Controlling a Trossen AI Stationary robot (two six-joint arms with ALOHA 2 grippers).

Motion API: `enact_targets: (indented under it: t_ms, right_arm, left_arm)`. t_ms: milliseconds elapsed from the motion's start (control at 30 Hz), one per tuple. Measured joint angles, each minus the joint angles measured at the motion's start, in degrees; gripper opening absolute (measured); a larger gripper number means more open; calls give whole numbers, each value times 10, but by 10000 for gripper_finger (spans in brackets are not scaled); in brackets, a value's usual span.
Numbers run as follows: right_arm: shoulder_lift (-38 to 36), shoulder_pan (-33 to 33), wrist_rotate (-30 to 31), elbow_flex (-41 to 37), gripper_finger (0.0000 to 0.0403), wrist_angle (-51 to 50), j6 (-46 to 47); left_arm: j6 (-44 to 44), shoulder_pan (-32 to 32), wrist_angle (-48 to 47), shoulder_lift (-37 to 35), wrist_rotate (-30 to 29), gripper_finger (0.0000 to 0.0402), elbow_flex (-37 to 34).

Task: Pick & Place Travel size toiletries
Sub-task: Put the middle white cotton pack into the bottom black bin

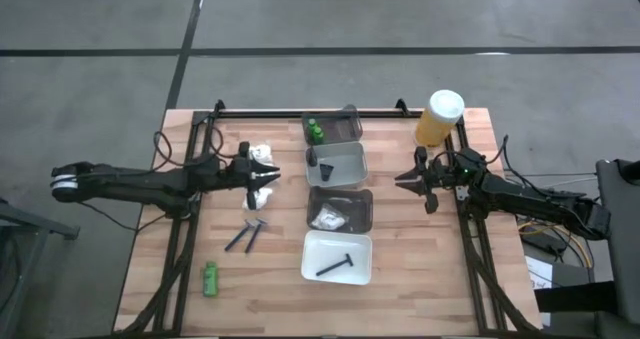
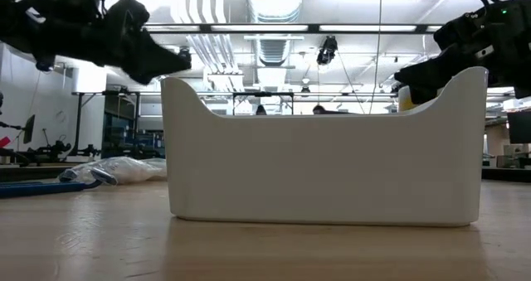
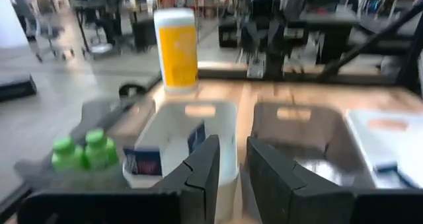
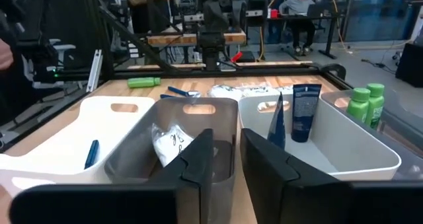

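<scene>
Left claw (image 1: 268,176) hovers over white packets (image 1: 260,153), fingers narrowly parted, empty; right claw (image 1: 405,180) likewise empty. Razors (image 1: 247,235) at 6 o'clock. Risk: narrow gap may skid off the crinkly packet.

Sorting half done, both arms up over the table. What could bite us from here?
Loose razor sticks lie close together, so one grasp may drag both. The white packets sit right under the left gripper; crinkly film may slip. The right gripper hangs close to the yellow container; a swing might tip it.
</scene>
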Motion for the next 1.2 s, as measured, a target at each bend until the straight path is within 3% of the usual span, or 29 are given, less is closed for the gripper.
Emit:
enact_targets:
  t_ms: [100,233,300,500,667,1000,1200]
  right_arm:
    - [0,0,0,0,86,0,0]
    - [0,0,0,0,98,0,0]
    - [0,0,0,0,103,0,0]
    - [1,0,0,0,119,-1,0]
    - [1,0,0,0,132,-1,0]
    - [0,0,0,0,153,-1,0]
    - [0,0,0,0,164,-1,0]
  left_arm:
    - [3,0,-54,0,-31,83,0]
    - [-42,1,-163,0,-165,83,14]
    - [-68,5,-235,0,-200,83,33]
    - [-87,23,-406,7,-201,83,94]
    - [-164,43,-519,15,-197,83,115]
    - [-194,49,-453,19,-165,83,57]
    - [-222,49,-440,65,-164,83,56]
